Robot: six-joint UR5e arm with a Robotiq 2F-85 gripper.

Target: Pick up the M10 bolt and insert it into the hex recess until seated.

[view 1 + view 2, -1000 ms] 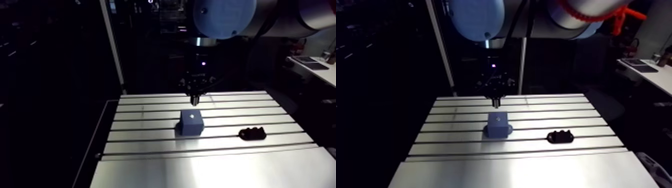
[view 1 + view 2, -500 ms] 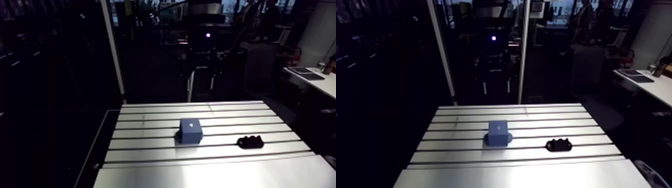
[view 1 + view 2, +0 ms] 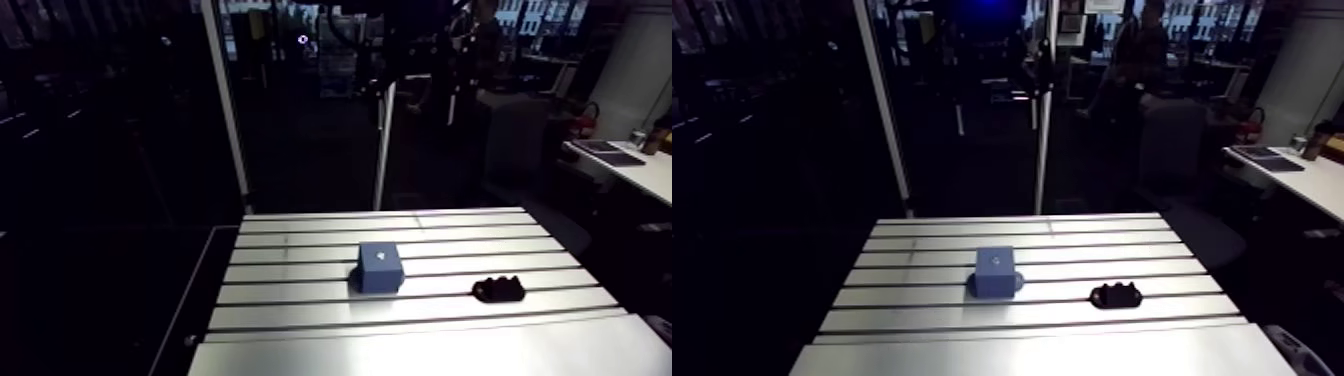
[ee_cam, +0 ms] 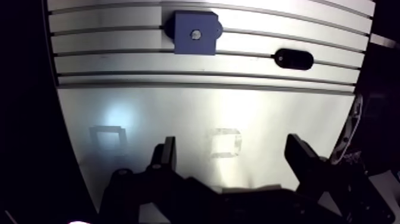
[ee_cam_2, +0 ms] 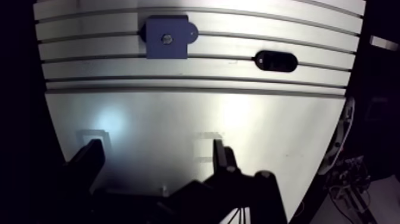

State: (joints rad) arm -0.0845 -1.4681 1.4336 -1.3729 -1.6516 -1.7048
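The M10 bolt [image 4: 194, 34] is showing as a small silvery round spot sunk in the centre of the top face of a matte blue square block [image 4: 183, 45]. The block is sitting on the ribbed, slotted part of the aluminium table [image 4: 107, 62]. A black oblong holder [image 4: 293, 59] with rounded ends is lying beside the block, apart from it. The gripper [image 4: 232, 146] is hanging high over the table's smooth, reflective plate, well apart from the block. Its two dark fingers [image 4: 168, 149] are standing wide apart, gripping nothing.

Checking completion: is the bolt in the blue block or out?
In: the bolt shows as a metal spot atop the blue block; gripper open, empty.
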